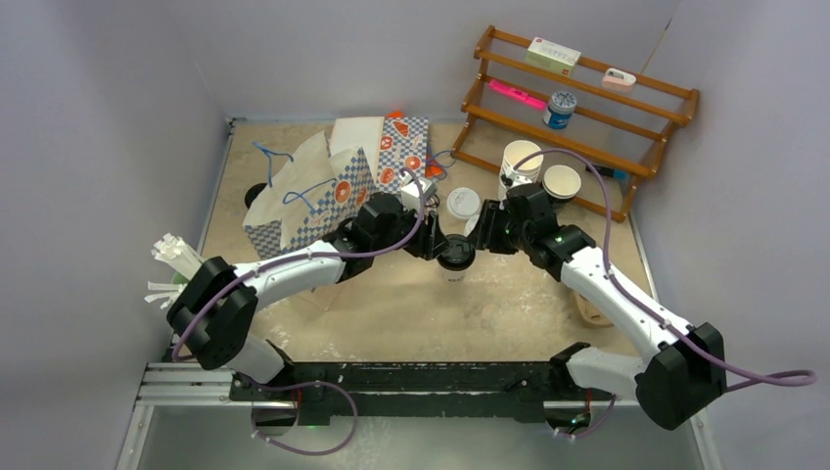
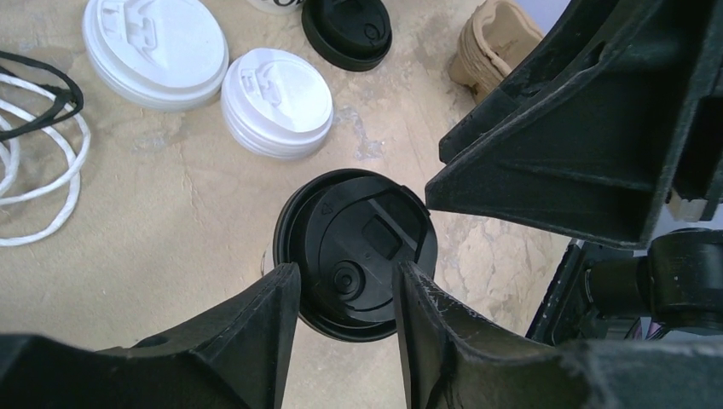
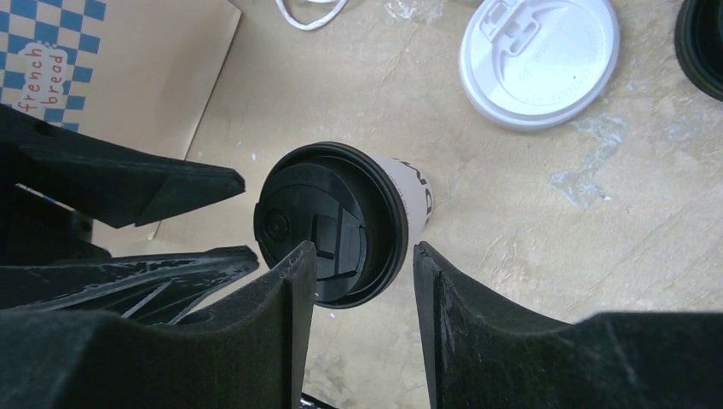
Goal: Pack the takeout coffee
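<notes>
One takeout coffee (image 1: 455, 258) stands mid-table, a pale paper cup (image 3: 415, 192) under a round black sip lid (image 2: 354, 251). My left gripper (image 2: 347, 294) comes at it from the left. Its jaws stand apart, narrower than the lid, with both fingertips (image 2: 277, 302) above the lid's near rim. My right gripper (image 3: 365, 273) faces it from the right, also open. One of its fingers (image 3: 300, 277) overlaps the lid and the other stands beside the cup wall. Neither gripper clasps the cup. In the top view the two grippers (image 1: 438, 248) (image 1: 482, 238) flank the cup.
Blue-checked paper bags (image 1: 313, 196) stand at the back left. Two white lids (image 2: 155, 47) (image 2: 277, 100) and another black lid (image 2: 347, 30) lie beyond the cup. Lidless white cups (image 1: 521, 162) stand by a wooden rack (image 1: 587, 108). A pulp carrier (image 1: 592, 311) lies near the right arm.
</notes>
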